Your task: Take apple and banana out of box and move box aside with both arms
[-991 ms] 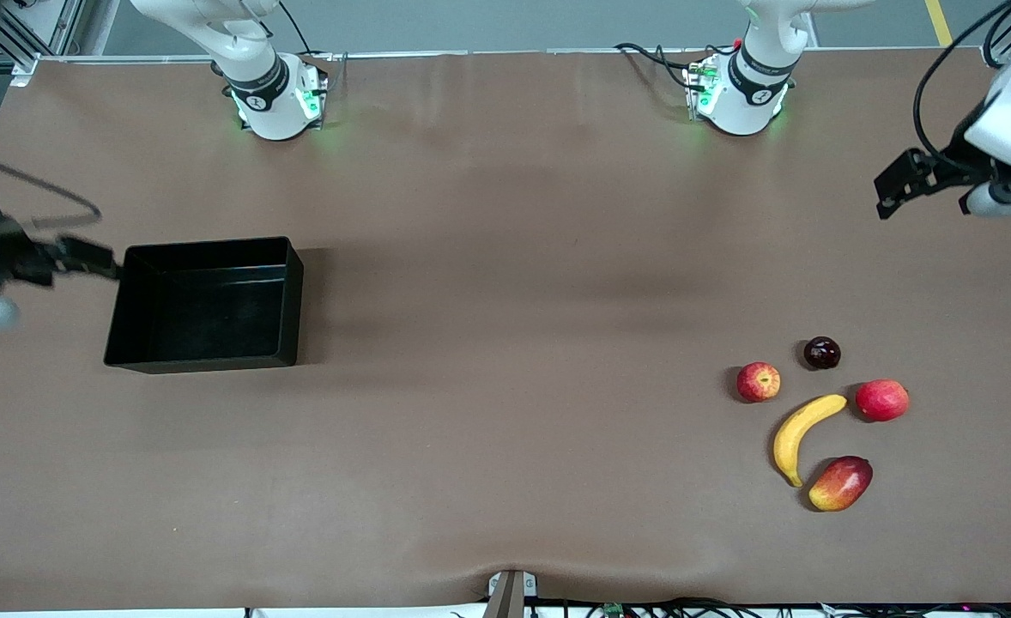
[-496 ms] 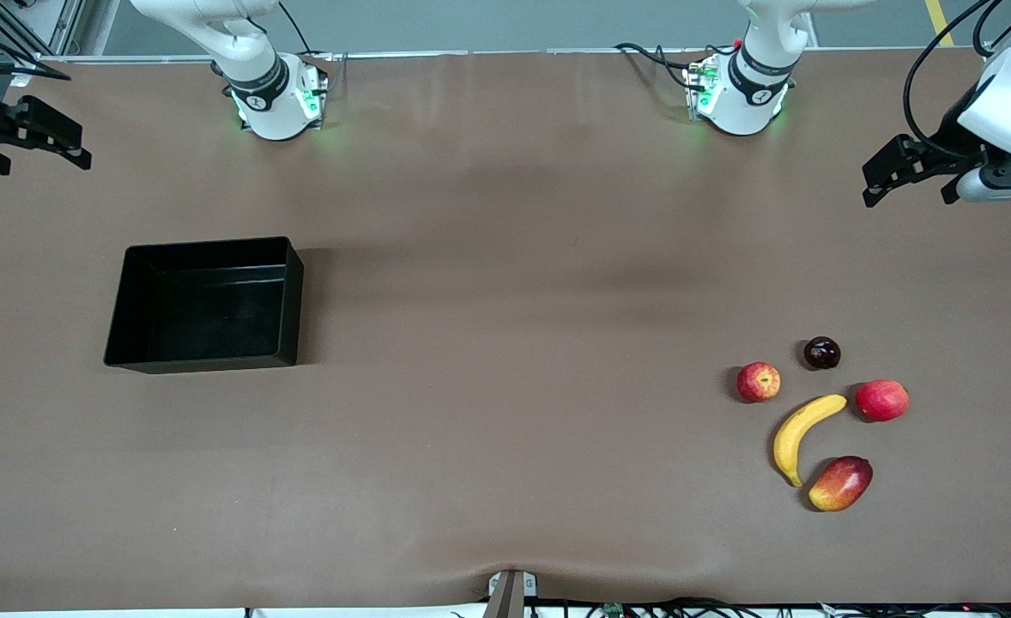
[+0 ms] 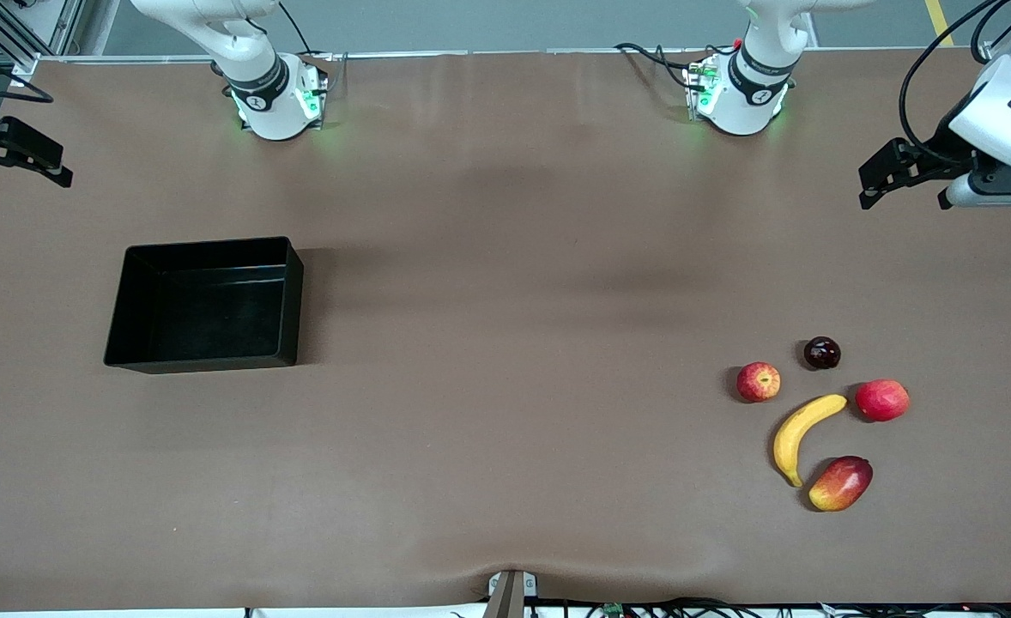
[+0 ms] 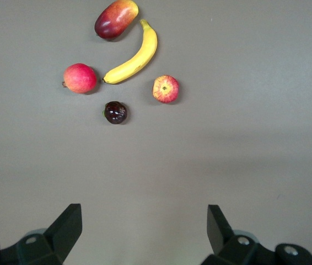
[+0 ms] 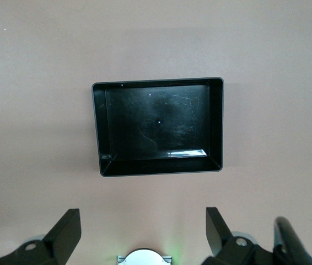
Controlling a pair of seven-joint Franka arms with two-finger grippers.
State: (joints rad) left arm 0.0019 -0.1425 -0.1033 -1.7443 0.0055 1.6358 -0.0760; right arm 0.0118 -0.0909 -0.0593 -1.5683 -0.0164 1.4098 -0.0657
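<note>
The black box [image 3: 205,305] stands empty toward the right arm's end of the table; it also shows in the right wrist view [image 5: 156,121]. The banana [image 3: 802,433] and the yellow-patched apple [image 3: 758,381] lie toward the left arm's end, also seen in the left wrist view, banana [image 4: 134,55] and apple [image 4: 166,89]. My right gripper [image 3: 21,150] [image 5: 143,218] is open and empty, high over the table edge at its own end. My left gripper [image 3: 887,176] [image 4: 144,215] is open and empty, high over bare table at its own end.
A plain red round fruit [image 3: 881,400], a mango [image 3: 840,483] and a dark plum [image 3: 821,353] lie round the banana. The arm bases [image 3: 274,94] [image 3: 737,94] stand along the table's edge farthest from the front camera. Brown cloth covers the table.
My right gripper has lifted away from the box's end wall and moved toward the bases' edge of the table. My left gripper has drifted slightly. Box and fruits have not moved.
</note>
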